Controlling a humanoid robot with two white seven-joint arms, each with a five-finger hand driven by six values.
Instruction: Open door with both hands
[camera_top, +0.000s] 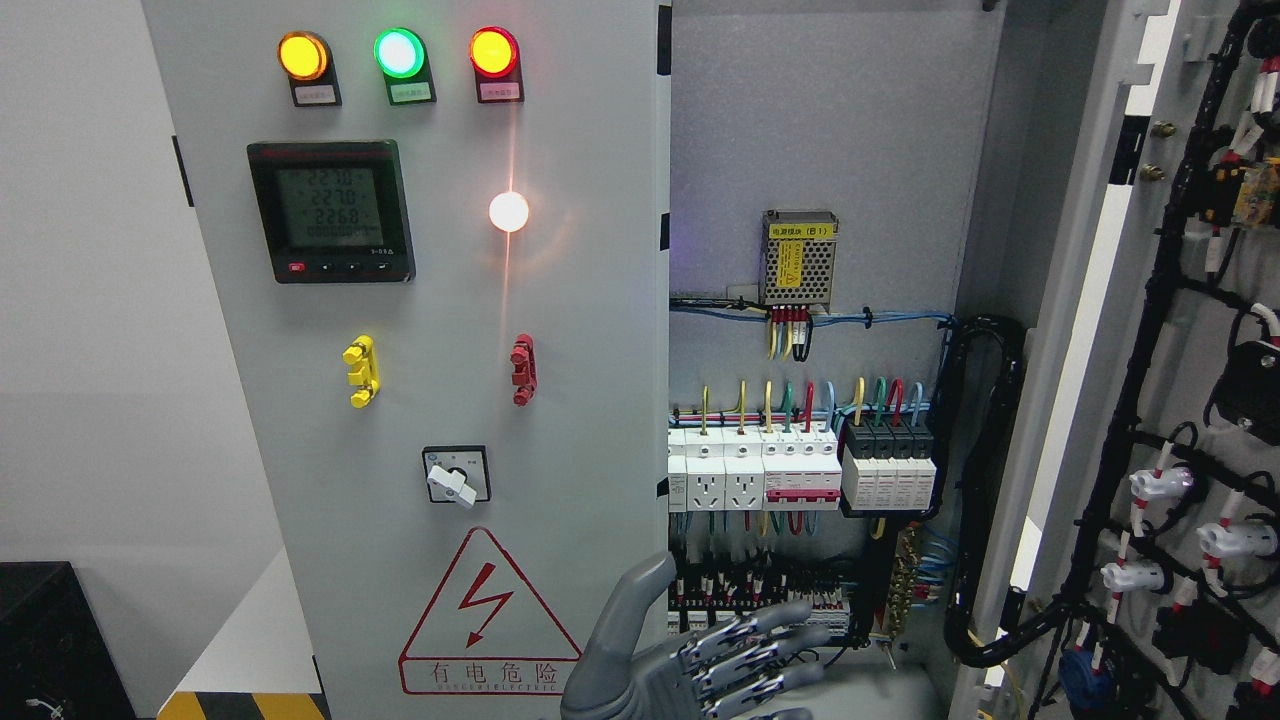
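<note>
cabinet stands half open, one grey hand at the gap

the warning triangle low on the left door carries a red lightning bolt and the characters 有电危险, with a smaller line of latin print beneath that is too fine to read. the digital meter shows three rows of figures, roughly 227 to 228. the yellow label on the power supply inside has chinese print too small to make out. the tags under the amber, green and red indicator lamps cannot be read either.

the left door is shut or nearly so, its right edge running straight down the middle of the frame. the right door is swung wide, its wired inner face turned toward the camera at the far right. between them the cabinet interior lies exposed, with breakers, sockets and coloured wiring in the lower half and bare grey backplate above.

a grey robot hand rises from the bottom edge near the middle, just right of the left door's edge. its fingers are spread and extended to the right, holding nothing, thumb pointing up. which arm it belongs to cannot be told.

a yellow handle, a red handle and a rotary switch sit on the left door.
</note>
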